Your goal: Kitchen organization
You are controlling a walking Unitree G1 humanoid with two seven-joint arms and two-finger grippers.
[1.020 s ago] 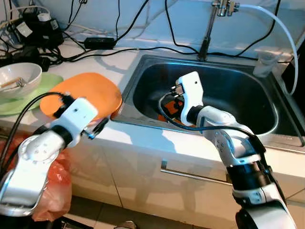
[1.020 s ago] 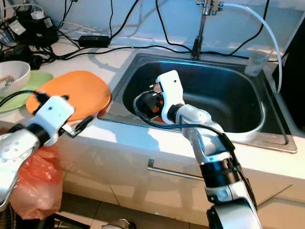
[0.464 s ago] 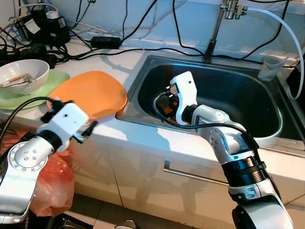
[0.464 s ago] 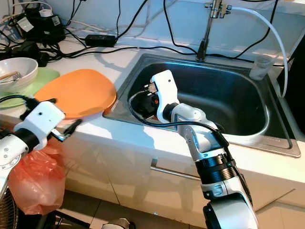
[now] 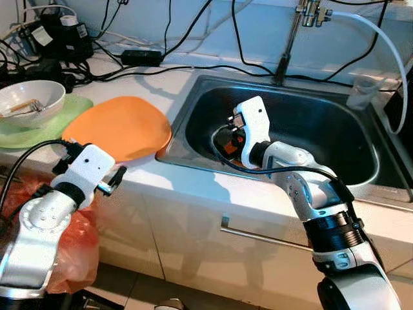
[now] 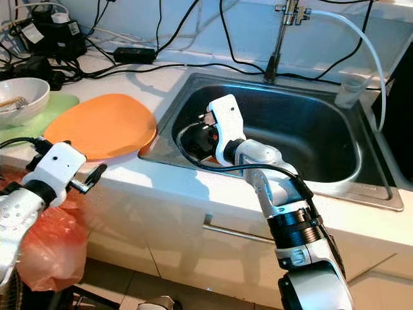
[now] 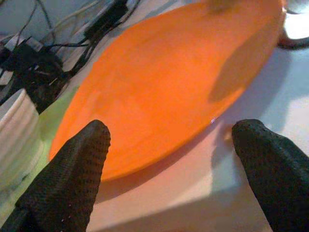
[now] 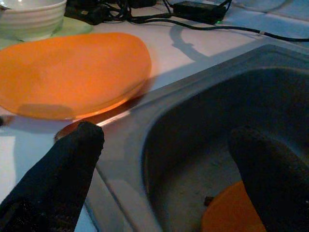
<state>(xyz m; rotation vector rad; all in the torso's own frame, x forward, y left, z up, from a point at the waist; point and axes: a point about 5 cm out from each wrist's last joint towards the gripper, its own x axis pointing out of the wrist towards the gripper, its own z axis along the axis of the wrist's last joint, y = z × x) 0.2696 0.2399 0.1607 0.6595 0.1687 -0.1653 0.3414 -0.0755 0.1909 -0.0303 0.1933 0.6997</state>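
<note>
A large orange plate [image 5: 119,128] lies on the white counter, its right rim reaching the sink's edge. My left gripper [image 7: 169,140] is open and empty, low at the counter's front edge, pointing at the plate's near rim without touching it. My right gripper [image 8: 169,137] is open above the steel sink [image 5: 335,123], near its left wall. Between its fingers nothing is held. A second orange item [image 8: 231,215] lies on the sink bottom beneath it, mostly hidden by the wrist in the left eye view.
A white bowl [image 5: 29,103] with a utensil sits on a green plate [image 5: 45,126] at the far left. Black cables and adapters [image 5: 58,45] crowd the back of the counter. A faucet [image 5: 303,13], a hose and a clear cup [image 5: 361,90] stand behind the sink. An orange bag [image 5: 77,245] hangs below.
My left arm has drawn back a little from the plate's rim, toward the counter's front edge. The right gripper has stayed above the sink. The camera has shifted slightly.
</note>
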